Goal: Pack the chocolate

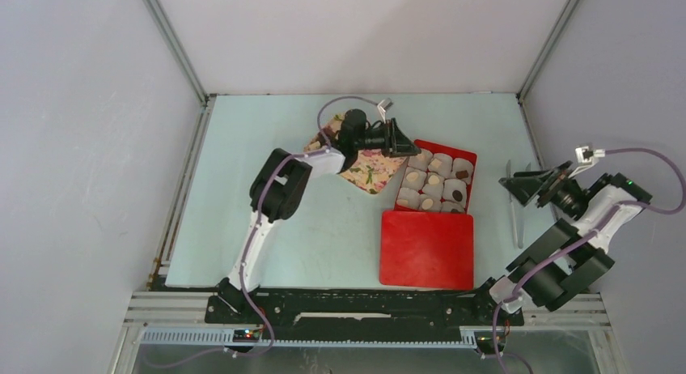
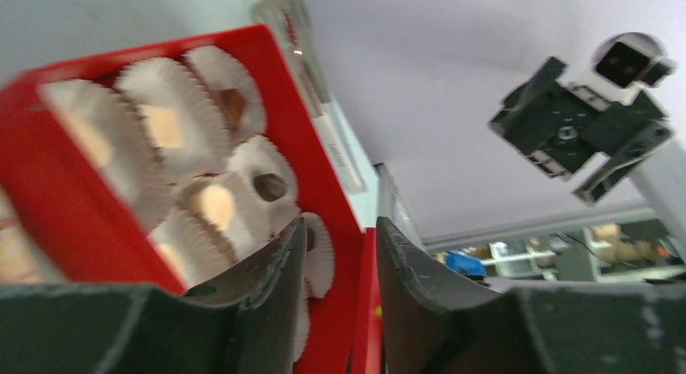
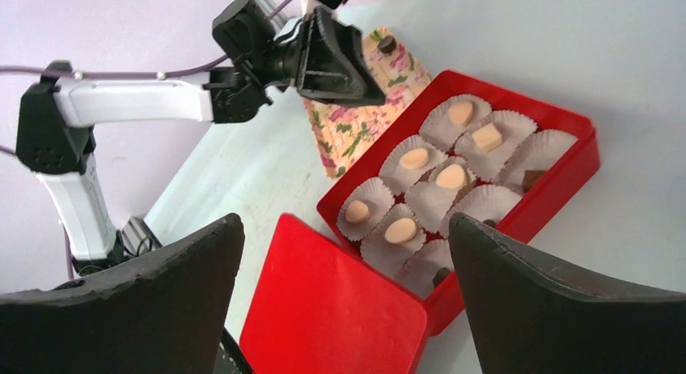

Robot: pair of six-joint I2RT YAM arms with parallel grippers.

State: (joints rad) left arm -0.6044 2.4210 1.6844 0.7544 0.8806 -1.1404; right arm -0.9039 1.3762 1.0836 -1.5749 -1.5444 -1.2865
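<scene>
Above the red box's (image 3: 562, 184) left edge the left gripper (image 1: 402, 139) hangs, jaws narrowly parted, empty, with nothing to drop into its paper cups (image 3: 550, 147). Most chocolate (image 3: 415, 158) sits in them; a few dark pieces lie left of the box. Right of it, the right gripper (image 3: 346, 220) gapes, moving but clear.

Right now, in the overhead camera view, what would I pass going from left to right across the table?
left arm → floral tray → red box holding the paper cups → right gripper
</scene>
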